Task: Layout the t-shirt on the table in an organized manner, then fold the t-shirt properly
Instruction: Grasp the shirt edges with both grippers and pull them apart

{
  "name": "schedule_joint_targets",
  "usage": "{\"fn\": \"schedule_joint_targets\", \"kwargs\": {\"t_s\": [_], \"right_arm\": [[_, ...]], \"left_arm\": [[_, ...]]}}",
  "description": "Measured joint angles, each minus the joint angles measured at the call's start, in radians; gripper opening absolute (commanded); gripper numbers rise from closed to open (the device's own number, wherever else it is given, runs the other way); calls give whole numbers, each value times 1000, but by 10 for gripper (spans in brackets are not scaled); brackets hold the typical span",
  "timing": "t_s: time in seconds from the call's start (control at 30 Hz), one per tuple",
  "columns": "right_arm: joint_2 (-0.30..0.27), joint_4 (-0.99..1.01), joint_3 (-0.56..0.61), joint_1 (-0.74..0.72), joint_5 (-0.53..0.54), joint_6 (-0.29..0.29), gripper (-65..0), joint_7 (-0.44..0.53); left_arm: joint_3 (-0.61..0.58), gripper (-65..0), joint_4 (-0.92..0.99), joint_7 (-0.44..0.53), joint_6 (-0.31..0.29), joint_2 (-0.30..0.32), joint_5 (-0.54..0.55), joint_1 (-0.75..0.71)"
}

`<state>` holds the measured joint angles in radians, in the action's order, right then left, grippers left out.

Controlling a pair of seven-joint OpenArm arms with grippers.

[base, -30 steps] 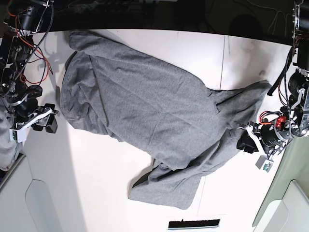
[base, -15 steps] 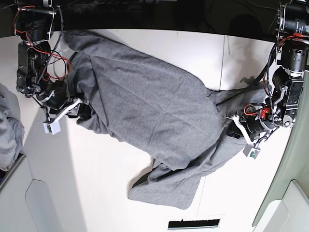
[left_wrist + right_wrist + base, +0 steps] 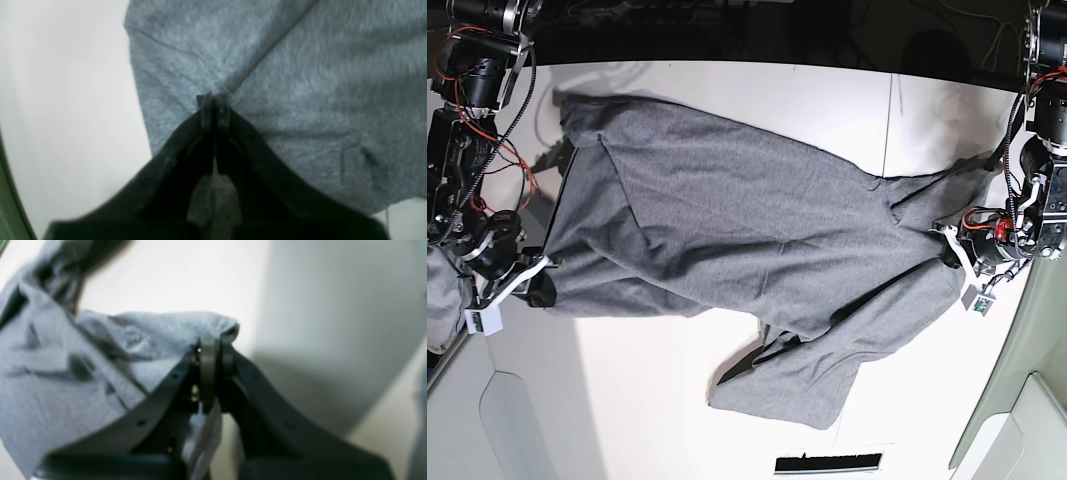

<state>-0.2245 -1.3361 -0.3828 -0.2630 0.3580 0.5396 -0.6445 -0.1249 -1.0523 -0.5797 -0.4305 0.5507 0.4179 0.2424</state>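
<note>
Both grippers—left (image 3: 213, 100) and right (image 3: 208, 346)—pinch opposite edges of the shirt (image 3: 727, 220) over the table (image 3: 627, 400) (thin bites), so hard stretching could slip one free.

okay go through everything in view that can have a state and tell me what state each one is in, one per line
Large heather-grey cotton t-shirt: crumpled, stretched between both grippers, not yet flat or folded.
Left gripper: shut on the t-shirt's fabric.
Right gripper: shut on a bunched t-shirt edge.
Flat matte white table: partly covered by the t-shirt.
</note>
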Motion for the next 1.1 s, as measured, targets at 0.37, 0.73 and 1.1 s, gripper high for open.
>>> {"fn": "schedule_joint_targets", "kwargs": {"t_s": [0.37,0.73,1.1], "right_arm": [[-39,-327,-131,348,202,-1,-650,-110],[-35,-391,-208,476,296,3,-284,-42],[-41,-182,-161,219,142,-47,-286,33]], "left_arm": [[3,-650,-3,5,-57,1,17,-79],[0,-524,-15,-39,-102,27,167,-77],[0,-524,-298,-234,-257,111,522,-87]]}}
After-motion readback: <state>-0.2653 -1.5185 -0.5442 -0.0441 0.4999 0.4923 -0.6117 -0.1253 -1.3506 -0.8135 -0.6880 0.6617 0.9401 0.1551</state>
